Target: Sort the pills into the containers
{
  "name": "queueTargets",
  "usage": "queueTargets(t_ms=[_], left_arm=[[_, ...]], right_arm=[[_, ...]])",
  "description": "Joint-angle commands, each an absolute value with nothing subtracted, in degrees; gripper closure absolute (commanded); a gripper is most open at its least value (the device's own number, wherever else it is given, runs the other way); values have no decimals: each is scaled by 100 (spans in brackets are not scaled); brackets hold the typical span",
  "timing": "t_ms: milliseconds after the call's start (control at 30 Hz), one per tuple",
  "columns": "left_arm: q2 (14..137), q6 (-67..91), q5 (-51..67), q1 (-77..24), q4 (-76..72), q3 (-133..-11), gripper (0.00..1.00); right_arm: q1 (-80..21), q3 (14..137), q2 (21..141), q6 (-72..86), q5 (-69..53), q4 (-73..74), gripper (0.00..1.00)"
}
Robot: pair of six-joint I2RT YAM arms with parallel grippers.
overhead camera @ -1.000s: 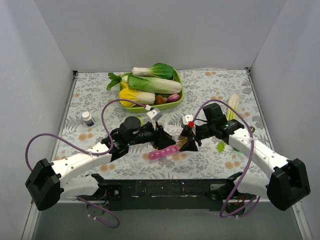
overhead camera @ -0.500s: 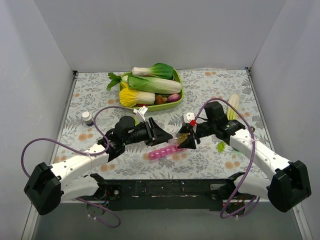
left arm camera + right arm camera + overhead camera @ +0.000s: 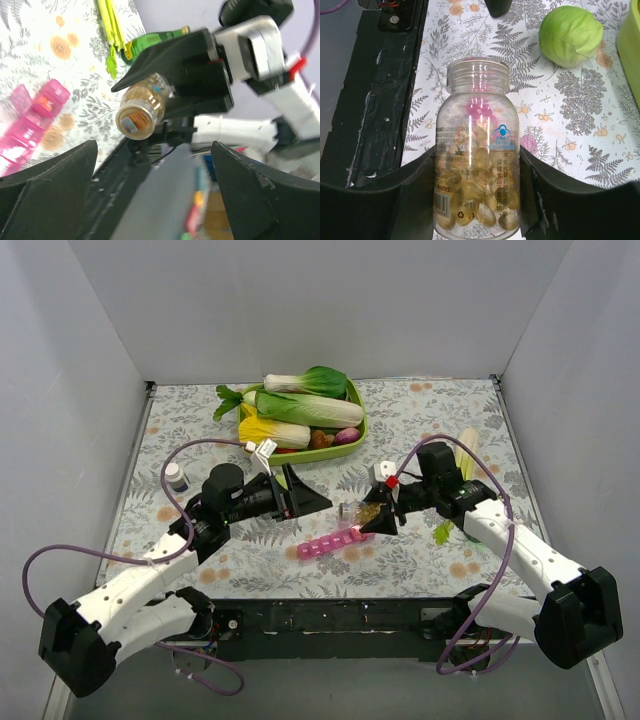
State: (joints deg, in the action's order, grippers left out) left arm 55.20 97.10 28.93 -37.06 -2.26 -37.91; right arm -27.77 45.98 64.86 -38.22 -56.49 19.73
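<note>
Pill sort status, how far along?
Done: the bottle looks uncapped. In hand: the right gripper holds it on its side near the pink organiser, with the pills inside; the left gripper is open and empty. Left: pouring and sorting. I can't tell whether any compartment is filled.

- the right gripper (image 3: 477,197) holds a clear bottle (image 3: 477,150), with one black finger (image 3: 375,205) pressed against each side of its lower half.
- the bottle has no cap, and its open mouth points away from the camera, toward the top of the frame.
- yellowish-brown pills (image 3: 470,195) fill the lower part of the bottle; the neck is empty.
- its label carries a blue logo, printed text and a barcode.
- beneath the bottle lies a tablecloth (image 3: 560,115) with a leaf and flower pattern.
- a round green cabbage (image 3: 571,35) rests on the cloth at upper right, well apart from the bottle.
- a lime-green tray edge (image 3: 634,45) shows at the right border.
- a scuffed black strip (image 3: 375,100) runs down the left side.
</note>
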Motion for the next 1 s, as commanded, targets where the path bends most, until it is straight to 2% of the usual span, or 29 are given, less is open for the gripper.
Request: queueTargets(t_ms=[0, 100, 267, 600, 733, 867, 900, 967], left_arm=[[4923, 7466, 3259, -3700, 387, -4026, 2], [4467, 5840, 4083, -3726, 159, -3597, 2], [4017, 3582, 4245, -3893, -728, -2892, 2], [5571, 2760, 4166, -4596, -958, -3823, 4], [5862, 2856, 4096, -4746, -1037, -3902, 12], [5941, 3067, 3990, -4799, -1125, -3946, 26], [5950, 3128, 3929, -4799, -1151, -3946, 35], [5968, 3295, 3876, -4799, -1169, -3973, 40]], right_arm=[[-2777, 4544, 6381, -3709, -5880, 1969, 99], [-2777, 4500, 6390, -3700, -6143, 1890, 99], [-2786, 4412, 6478, -3630, -6871, 1741, 99], [-2786, 4298, 6548, -3410, -7172, 1450, 99], [-2786, 4272, 6548, -3384, -7172, 1415, 99], [-2786, 4254, 6548, -3349, -7154, 1371, 99], [-2786, 4245, 6539, -3349, -7146, 1362, 99], [-2786, 4245, 6548, -3331, -7119, 1345, 99]])
